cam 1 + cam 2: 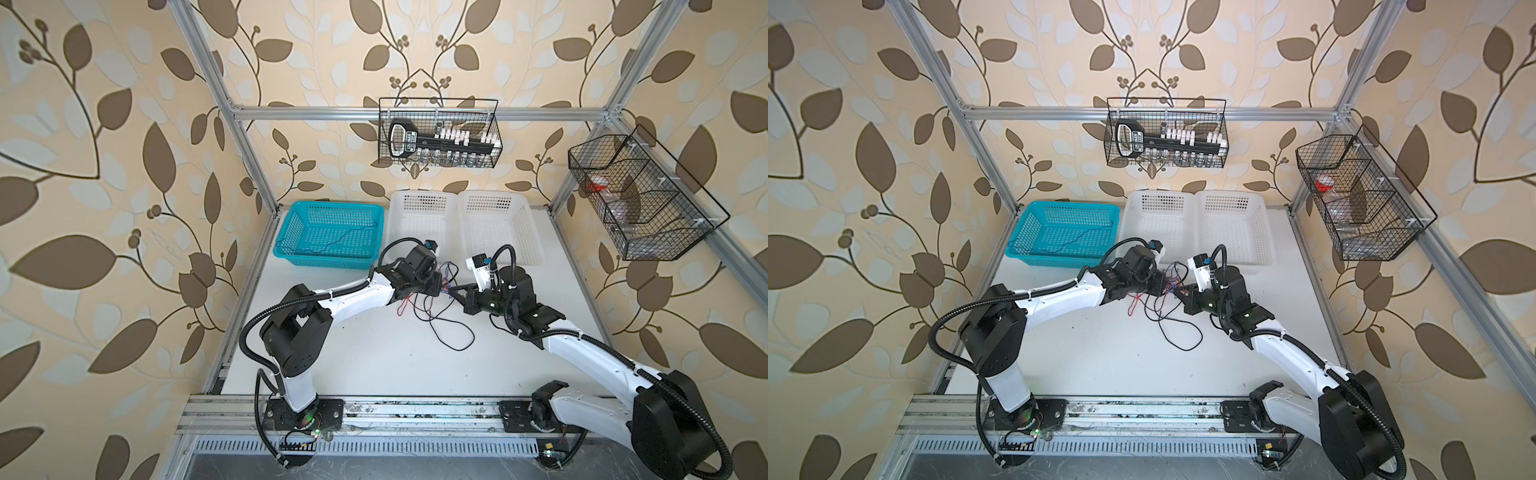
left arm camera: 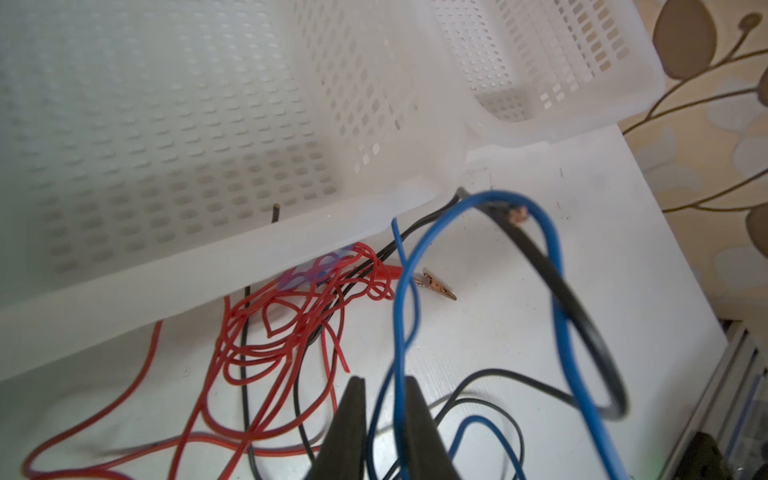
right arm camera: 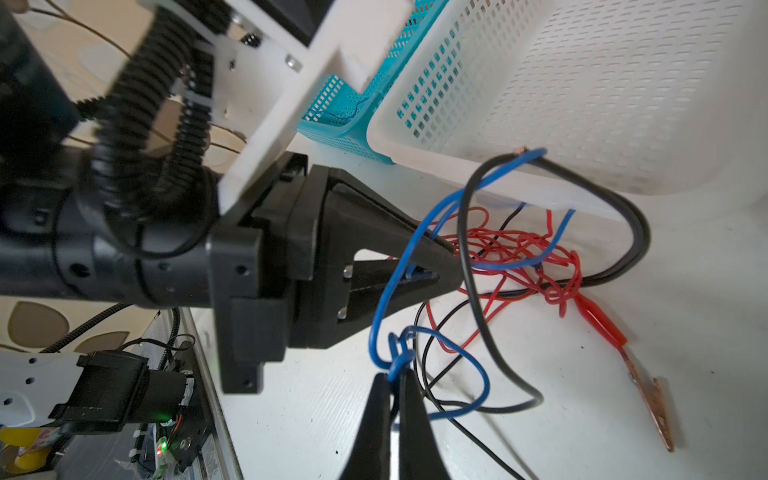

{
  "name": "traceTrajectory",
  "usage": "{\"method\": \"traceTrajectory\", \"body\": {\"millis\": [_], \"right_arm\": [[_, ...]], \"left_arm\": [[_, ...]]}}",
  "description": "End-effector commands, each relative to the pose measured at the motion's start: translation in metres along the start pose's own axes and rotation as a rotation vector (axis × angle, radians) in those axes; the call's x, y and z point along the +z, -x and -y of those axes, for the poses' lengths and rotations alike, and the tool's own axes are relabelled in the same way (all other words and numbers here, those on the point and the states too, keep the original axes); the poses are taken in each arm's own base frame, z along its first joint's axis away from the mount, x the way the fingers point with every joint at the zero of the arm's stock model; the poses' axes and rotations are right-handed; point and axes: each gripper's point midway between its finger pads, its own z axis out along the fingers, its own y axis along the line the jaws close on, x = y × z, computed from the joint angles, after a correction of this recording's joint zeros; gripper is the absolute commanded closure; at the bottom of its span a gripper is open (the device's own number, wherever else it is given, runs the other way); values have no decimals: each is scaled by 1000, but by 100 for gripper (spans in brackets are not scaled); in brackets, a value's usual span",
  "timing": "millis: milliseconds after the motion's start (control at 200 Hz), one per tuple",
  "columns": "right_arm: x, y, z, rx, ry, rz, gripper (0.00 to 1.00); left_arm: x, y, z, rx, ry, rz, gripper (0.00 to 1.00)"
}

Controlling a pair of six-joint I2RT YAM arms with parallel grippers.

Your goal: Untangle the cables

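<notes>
The cables (image 1: 432, 303) lie in a loose knot near the middle of the desk's (image 1: 374, 361) back edge, close against the front wall of the white basket (image 1: 422, 203) that stands beside the teal basket (image 1: 336, 206). In the left wrist view some red strands (image 2: 291, 324) tuck under that white basket's rim. Black loops trail from the knot toward the desk's centre.

The two tools meet nose to nose over the knot. The left tool (image 2: 384, 395) is clenched on a blue cable (image 2: 399, 332) that runs up between its fingers (image 2: 353, 415). The right tool (image 3: 392, 380) is clenched on a twisted blue loop (image 3: 399, 353), just beside the left tool's tips. Whether both grip the same wire cannot be told through the loops.

The coming move likely turns on the short blue stretch between them. It lies roughly along the desk's left-right line, so drawing the tools apart toward the left and right edges should tension it. Neither arm is nearer, since both are already at it.

A thicker black cable (image 2: 577, 307) arcs across the blue loops and may be dragged along, and the red strands could tighten. The basket wall leaves little room toward the back edge. A red-sleeved clip (image 3: 598, 316) and a bare metal clip (image 3: 646, 399) lie on the desk beside the knot and might snag. One thin cable lies inside the teal basket across its floor.
</notes>
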Motion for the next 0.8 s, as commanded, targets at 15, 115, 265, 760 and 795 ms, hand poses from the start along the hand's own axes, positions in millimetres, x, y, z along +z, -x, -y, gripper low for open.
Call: {"method": "traceTrajectory", "body": {"millis": [15,115,265,760,795], "right_arm": [[1,-3,-2,-27,11,2,100],[1,-4,1,-24,-3,1,100],[1,-6,4,-26,-20,-5,94],[-27,21,8,-54,-99,109,51],[-28,21,15,-54,-134,111,49]], "left_arm": [[-2,21,18,7,-46,53,100],[3,18,15,8,-33,46,100],[4,15,13,9,-19,38,100],[-17,1,7,45,-3,15,100],[-19,1,8,52,-8,16,100]]}}
